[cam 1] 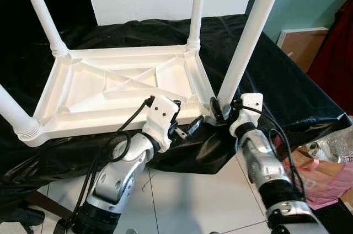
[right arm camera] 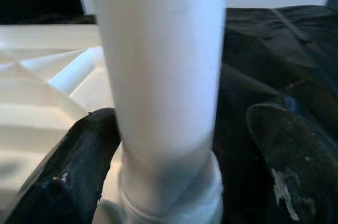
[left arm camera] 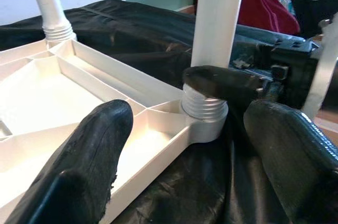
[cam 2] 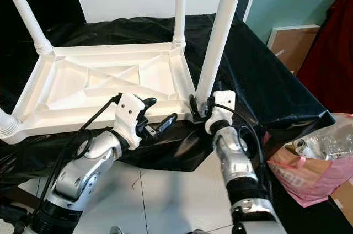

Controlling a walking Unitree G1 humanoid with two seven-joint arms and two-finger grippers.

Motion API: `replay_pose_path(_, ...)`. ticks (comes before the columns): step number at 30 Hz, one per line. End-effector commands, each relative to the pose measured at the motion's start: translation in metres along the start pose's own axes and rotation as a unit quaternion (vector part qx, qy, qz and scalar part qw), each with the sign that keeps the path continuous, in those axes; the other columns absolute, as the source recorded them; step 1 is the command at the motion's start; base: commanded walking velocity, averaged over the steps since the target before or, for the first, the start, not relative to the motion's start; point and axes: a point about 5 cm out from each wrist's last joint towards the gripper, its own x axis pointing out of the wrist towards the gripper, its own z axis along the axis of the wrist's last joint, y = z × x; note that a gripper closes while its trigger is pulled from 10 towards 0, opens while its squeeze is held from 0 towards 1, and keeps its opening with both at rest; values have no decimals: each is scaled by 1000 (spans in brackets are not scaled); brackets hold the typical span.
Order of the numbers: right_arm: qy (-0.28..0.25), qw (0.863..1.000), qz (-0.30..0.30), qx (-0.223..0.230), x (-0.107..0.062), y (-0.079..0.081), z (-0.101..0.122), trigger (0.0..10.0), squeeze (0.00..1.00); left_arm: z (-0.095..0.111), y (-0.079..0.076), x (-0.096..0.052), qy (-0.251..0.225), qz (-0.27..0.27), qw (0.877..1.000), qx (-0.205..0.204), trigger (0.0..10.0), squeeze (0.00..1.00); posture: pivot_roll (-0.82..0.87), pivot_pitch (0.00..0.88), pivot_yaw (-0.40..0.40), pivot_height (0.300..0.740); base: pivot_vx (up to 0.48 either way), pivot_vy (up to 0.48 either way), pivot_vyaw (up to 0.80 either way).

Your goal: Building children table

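Observation:
A white plastic children's table (cam 1: 110,117) lies upside down on a black cloth, its ribbed underside facing up. Three legs (cam 1: 41,8) stand at the other corners. The near right leg (cam 1: 248,41) rises from a threaded collar (left arm camera: 205,109) in its corner socket. My right gripper (cam 1: 225,107) is open and straddles the base of this leg (right arm camera: 163,76); one finger (right arm camera: 79,155) touches it, the other stands apart. My left gripper (cam 1: 185,117) is open just in front of the table's near edge, left of that corner, holding nothing.
The black cloth (cam 1: 287,90) covers the support and hangs over its front edge. A pink bag (cam 1: 325,173) with clear plastic lies on the tiled floor (cam 1: 187,190) at the right. A brown board (cam 1: 303,43) and red fabric (cam 1: 339,52) stand further back.

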Motion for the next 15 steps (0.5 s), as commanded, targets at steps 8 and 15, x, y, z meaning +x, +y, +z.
replay_pose_path(8,22,992,119,-37,14,-8,7,10000,0,2,-2,2,-3,-19,1000,1,10000,0,-9,58,-32,740,0,0,0)
replay_pose_path(15,41,984,169,-36,21,-2,6,10000,0,2,-1,2,-2,-18,1000,2,10000,0,-5,54,-35,740,0,0,0)
